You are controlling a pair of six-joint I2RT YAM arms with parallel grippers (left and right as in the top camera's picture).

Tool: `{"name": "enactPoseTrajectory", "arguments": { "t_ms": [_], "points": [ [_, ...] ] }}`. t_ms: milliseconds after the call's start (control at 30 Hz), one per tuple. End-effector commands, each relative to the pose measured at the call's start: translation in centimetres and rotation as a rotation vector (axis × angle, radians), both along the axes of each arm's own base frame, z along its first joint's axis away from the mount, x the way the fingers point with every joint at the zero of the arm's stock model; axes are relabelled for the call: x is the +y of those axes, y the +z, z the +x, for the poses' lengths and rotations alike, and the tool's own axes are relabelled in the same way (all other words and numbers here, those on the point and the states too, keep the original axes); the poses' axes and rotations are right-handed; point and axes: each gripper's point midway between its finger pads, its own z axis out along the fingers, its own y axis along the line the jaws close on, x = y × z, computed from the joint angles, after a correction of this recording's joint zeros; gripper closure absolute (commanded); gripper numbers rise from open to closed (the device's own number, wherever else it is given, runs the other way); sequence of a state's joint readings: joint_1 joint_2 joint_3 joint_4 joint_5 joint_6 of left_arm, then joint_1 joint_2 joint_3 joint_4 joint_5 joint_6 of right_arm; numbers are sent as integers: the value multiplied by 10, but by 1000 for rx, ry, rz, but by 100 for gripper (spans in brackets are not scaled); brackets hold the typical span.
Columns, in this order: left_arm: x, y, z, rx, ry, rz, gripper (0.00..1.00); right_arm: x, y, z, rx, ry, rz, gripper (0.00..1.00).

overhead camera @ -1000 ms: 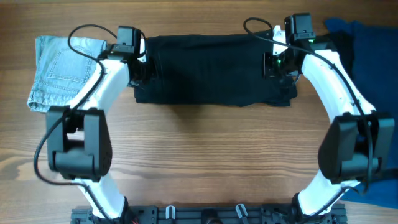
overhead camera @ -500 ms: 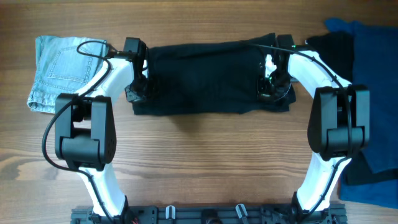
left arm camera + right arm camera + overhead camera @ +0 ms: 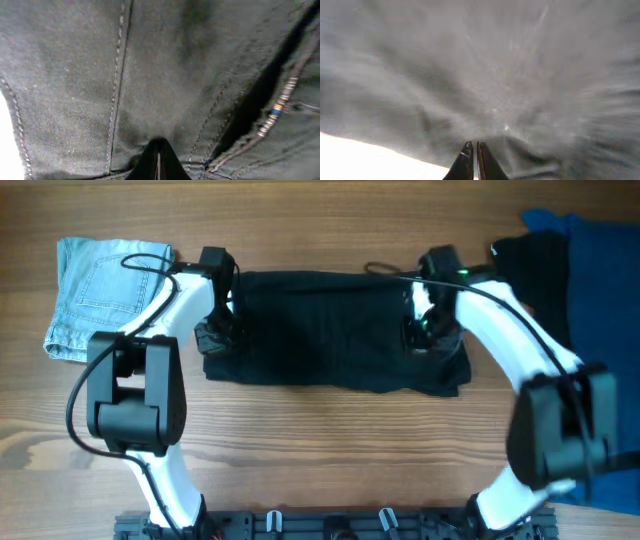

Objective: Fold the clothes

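Near edge of tabletop [image 3: 330, 460]: bare wood between the two arm bases, room to lay a fold down

Middle, toward the far edge: the clothes [image 3: 320, 330], black, a wide band lying across, near hem ragged and sagging lower at the right end

Left gripper [image 3: 212, 335] at the band's left end. Wrist view: jaws pressed together, black cloth puckered at their tip, seams running away from it, so a pinch on the garment

Right gripper [image 3: 422, 335] just inside the right end. Wrist view blurred; jaws closed tight, cloth fanning out from them, but none held, the gripper lifting off it

Judgement: garment lying on the table, dragged toward the near edge. To do it well: pinch the right end too, hold both pinches level, move both arms at one pace so the band stays taut and square, line the carried edge up with the hem beneath before letting go. The right end needs watching for a skewed corner

Far-left corner: denim piece [image 3: 95, 295]. Far-right corner and right edge: blue cloth [image 3: 605, 250]. Both are apart from the work and best left so
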State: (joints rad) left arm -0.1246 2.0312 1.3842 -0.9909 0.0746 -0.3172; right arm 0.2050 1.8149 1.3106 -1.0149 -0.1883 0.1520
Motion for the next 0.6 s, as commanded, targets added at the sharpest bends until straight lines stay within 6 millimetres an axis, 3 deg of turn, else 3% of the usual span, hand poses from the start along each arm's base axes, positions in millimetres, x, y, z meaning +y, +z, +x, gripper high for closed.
{"name": "enactPoseTrajectory", "arguments": {
  "t_ms": [0,100,200,400,500,567],
  "points": [
    [-1,66,48,-257,18,-13,96,3,57,28,-258,15,34,96],
    [-12,95,72,-400,13,-81,95,7,98,43,-426,17,77,96],
    [-17,96,82,-436,9,-104,90,10,103,57,-480,14,88,96],
    [-19,83,103,-486,8,-110,88,16,60,87,-468,57,73,96],
    [-21,76,115,-513,7,-112,87,23,36,120,-531,68,77,96],
    [-21,63,120,-507,8,-108,86,26,6,137,-533,65,79,96]
  ]
}}
